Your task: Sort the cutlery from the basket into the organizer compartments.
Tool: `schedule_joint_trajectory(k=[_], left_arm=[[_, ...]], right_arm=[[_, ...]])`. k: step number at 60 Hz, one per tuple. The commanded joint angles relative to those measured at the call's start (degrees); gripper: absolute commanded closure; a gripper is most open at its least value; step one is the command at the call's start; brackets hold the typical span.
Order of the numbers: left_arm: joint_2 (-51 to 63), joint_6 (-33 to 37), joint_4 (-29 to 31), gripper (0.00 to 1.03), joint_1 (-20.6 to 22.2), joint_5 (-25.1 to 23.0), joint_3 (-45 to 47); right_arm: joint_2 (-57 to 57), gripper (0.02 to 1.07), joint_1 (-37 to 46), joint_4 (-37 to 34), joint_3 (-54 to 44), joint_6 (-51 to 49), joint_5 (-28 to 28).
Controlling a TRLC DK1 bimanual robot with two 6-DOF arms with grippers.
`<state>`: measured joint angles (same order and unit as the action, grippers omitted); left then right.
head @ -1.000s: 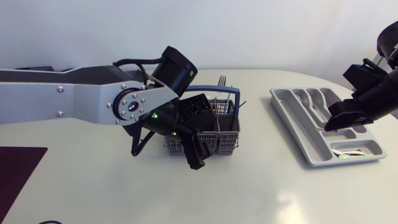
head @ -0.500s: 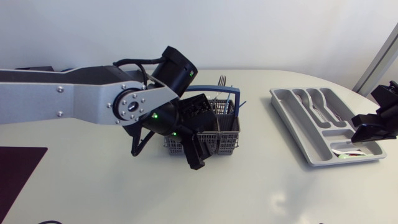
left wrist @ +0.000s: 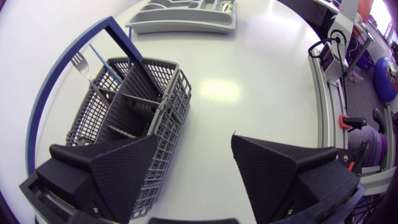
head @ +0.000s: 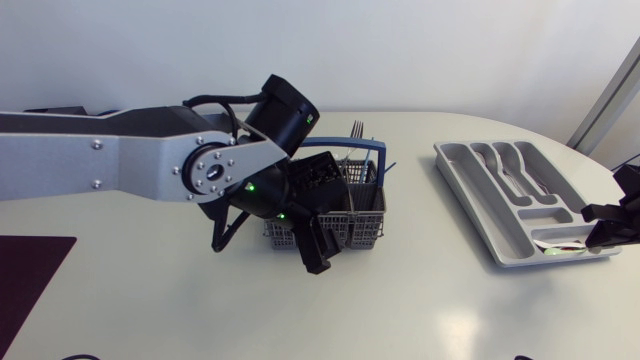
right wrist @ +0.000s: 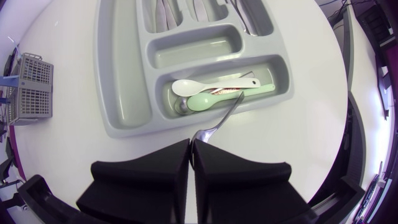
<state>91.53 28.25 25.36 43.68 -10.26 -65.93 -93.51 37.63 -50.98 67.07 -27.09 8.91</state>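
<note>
Left tool [left wrist: 194,142] gapes wide, one finger alongside the basket [left wrist: 166,115]; right tool [right wrist: 190,147] is pressed closed, near the organizer [right wrist: 121,81].

Long silver-grey link on the left arm [head: 100,165], dotted with small screws, and a round screw-ringed disc [head: 212,170] at its end. Black joint housings [head: 285,112] beyond it, green lights [head: 247,186] glowing, a thin black cable [head: 215,100] arching on top. The left gripper [left wrist: 194,140] shows two broad matte black wedges, finely textured; the right gripper [right wrist: 191,143] has the same black wedges
</note>
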Motion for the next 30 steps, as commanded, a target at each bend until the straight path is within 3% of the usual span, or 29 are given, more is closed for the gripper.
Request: schedule_joint_trajectory(k=[1, 20, 30], left_arm=[[-1.09, -0.65, -0.14, 0.21, 0.26, -0.37, 1.07], [-1.35, -0.83, -0.14, 0.21, 0.09, -0.37, 1.24], [-1.44, -0.92, -0.05, 0.21, 0.18, -0.37, 1.16]], right_arm=[[-2.2, 1.02, 0.34, 1.24, 0.7, -0.07, -0.64], [-6.94, 1.01, -2.21, 3.43, 3.24, 3.62, -0.73], [-8.61, 0.89, -4.32, 5.54, 3.6, 5.65, -0.56]])
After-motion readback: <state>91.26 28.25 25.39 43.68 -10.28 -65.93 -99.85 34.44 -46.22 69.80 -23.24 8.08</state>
